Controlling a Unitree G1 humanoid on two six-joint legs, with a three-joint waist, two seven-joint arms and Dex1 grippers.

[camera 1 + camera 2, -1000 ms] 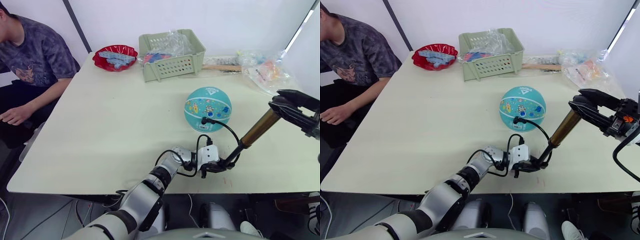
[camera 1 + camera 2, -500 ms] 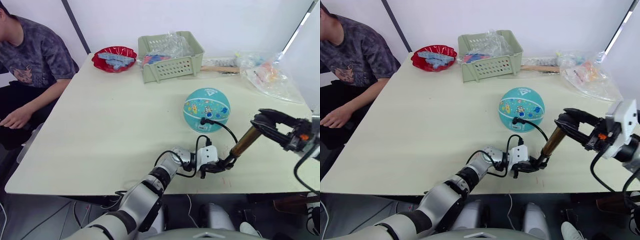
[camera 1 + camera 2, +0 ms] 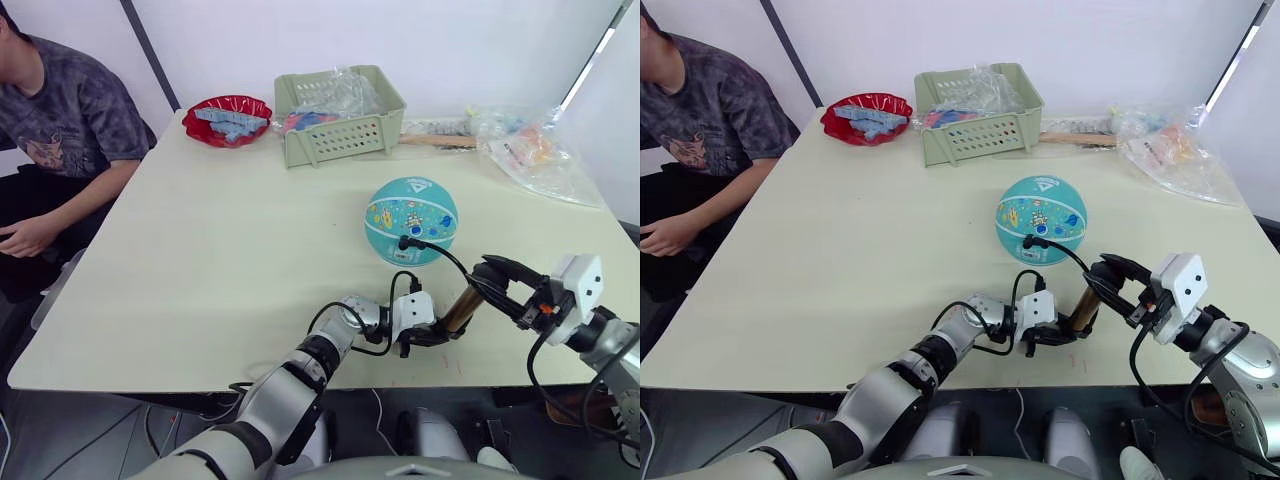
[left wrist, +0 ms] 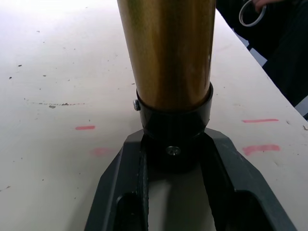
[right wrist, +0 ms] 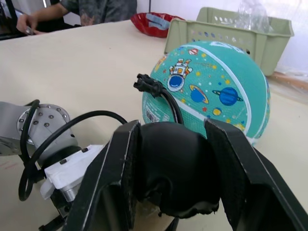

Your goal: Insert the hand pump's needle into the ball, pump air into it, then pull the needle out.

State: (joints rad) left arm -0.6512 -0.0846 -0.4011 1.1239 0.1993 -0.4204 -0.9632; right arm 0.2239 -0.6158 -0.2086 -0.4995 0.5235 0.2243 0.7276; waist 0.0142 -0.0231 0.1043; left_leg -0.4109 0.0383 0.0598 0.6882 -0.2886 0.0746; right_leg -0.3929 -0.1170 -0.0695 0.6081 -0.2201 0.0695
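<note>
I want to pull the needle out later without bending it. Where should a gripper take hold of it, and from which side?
Probably by the black angled fitting where the hose meets the ball, not the hose. It juts from the ball's near side, so come from there and pinch across it.

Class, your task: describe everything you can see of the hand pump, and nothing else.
The pump is a slim bronze-brown cylinder, metal by its sheen, with black end caps. It leans up from the table near the front edge. The left tool is shut on its lower cap, the right tool on its black top handle. A thin black hose arcs from it to a black fitting plugged into the teal ball.
</note>
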